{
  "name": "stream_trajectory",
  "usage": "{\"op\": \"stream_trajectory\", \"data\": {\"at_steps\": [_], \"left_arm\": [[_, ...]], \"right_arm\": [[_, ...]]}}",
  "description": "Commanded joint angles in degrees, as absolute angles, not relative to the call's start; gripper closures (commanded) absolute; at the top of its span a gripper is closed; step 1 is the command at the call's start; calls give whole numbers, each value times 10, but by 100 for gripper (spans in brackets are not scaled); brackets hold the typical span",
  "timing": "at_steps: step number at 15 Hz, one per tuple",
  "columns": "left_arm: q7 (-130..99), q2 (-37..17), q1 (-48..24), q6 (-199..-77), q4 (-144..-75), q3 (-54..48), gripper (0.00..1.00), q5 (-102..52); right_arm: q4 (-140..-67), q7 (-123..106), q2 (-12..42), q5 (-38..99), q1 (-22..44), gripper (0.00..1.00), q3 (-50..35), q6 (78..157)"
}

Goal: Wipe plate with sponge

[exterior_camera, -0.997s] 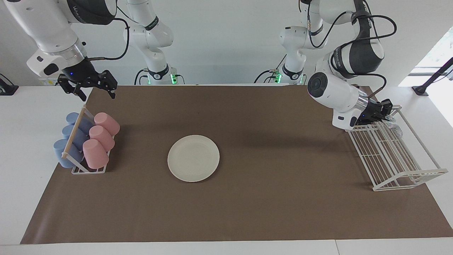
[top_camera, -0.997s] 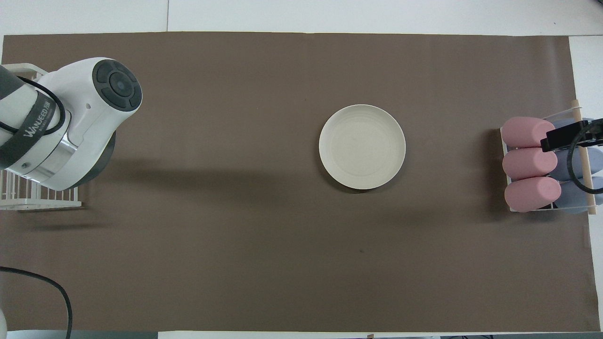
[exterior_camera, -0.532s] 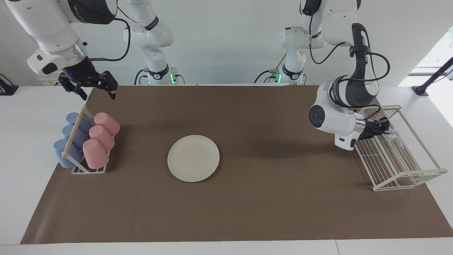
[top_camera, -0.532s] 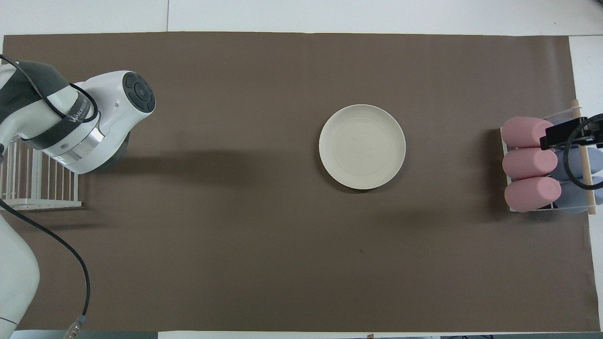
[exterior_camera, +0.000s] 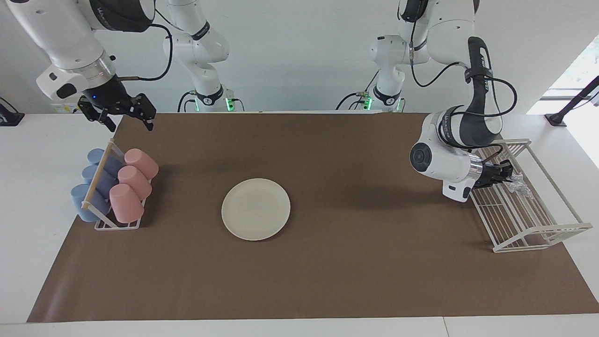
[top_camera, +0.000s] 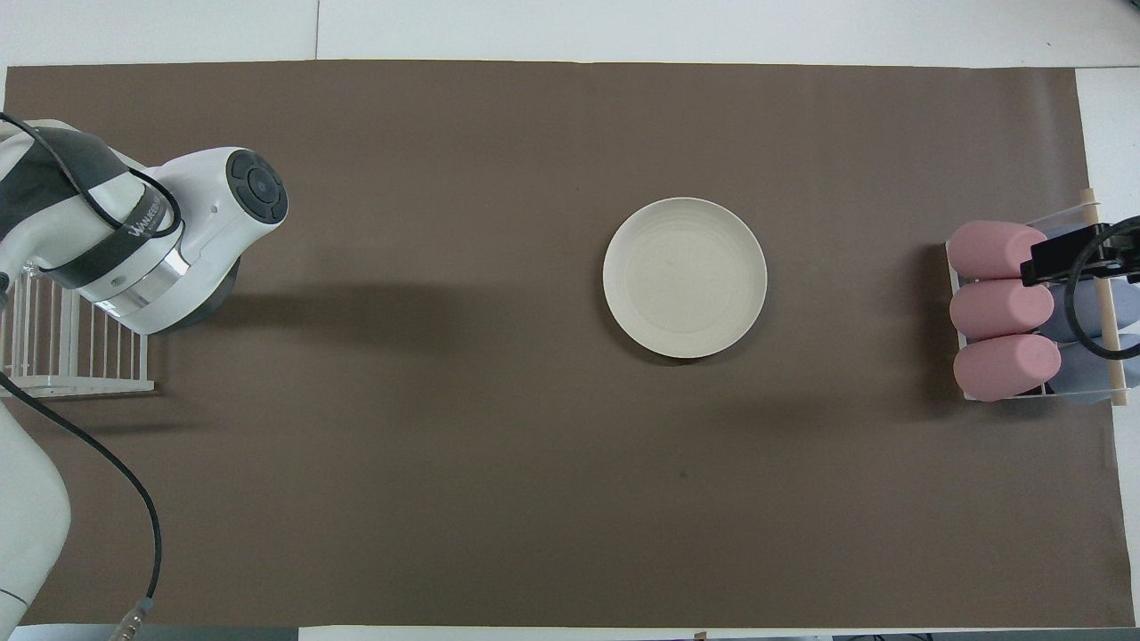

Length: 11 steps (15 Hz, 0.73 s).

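Note:
The cream-white plate [exterior_camera: 255, 209] [top_camera: 684, 278] lies flat in the middle of the brown mat. The silvery sponge [exterior_camera: 519, 188] hangs low inside the white wire rack [exterior_camera: 538, 230] at the left arm's end of the table. My left gripper [exterior_camera: 509, 177] reaches sideways into that rack, shut on the sponge's edge. In the overhead view the left arm's wrist [top_camera: 191, 236] hides both of them. My right gripper [exterior_camera: 130, 122] hovers open and holds nothing, above the cup rack's middle.
A small rack [exterior_camera: 117, 224] [top_camera: 957, 267] at the right arm's end holds pink cups [exterior_camera: 132, 180] and blue cups [exterior_camera: 93, 185]. The brown mat [exterior_camera: 355, 262] covers most of the white table.
The left arm has dropped lower and swung its wrist down, bringing the gripper and the sponge deeper into the wire rack. The right gripper has barely shifted.

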<state>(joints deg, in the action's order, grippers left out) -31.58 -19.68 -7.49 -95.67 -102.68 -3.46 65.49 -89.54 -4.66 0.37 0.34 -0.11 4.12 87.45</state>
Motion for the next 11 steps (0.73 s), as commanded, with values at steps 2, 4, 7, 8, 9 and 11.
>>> {"op": "stream_trajectory", "data": {"at_steps": [2, 4, 7, 8, 9, 11], "left_arm": [[-332, -178, -65, -982, -1049, -38, 59, 659], [-335, -178, -65, -983, -1045, -38, 0, 659], [-336, -178, -65, -983, -1045, -39, 0, 658], [-336, -178, -65, -983, -1045, -39, 0, 657], [-336, -178, -65, -983, -1044, -39, 0, 655], [-336, -178, -65, -985, -1043, -39, 0, 650]], "right_arm": [[-895, -34, -3, -1, 4, 0, 42, 865], [-895, -34, -3, -1, 4, 0, 42, 865], [-895, -33, -3, 0, 4, 0, 42, 864], [-895, -34, -3, 0, 4, 0, 42, 863], [-895, -34, -3, 0, 4, 0, 42, 863], [-895, -35, -3, 0, 4, 0, 42, 863]]}}
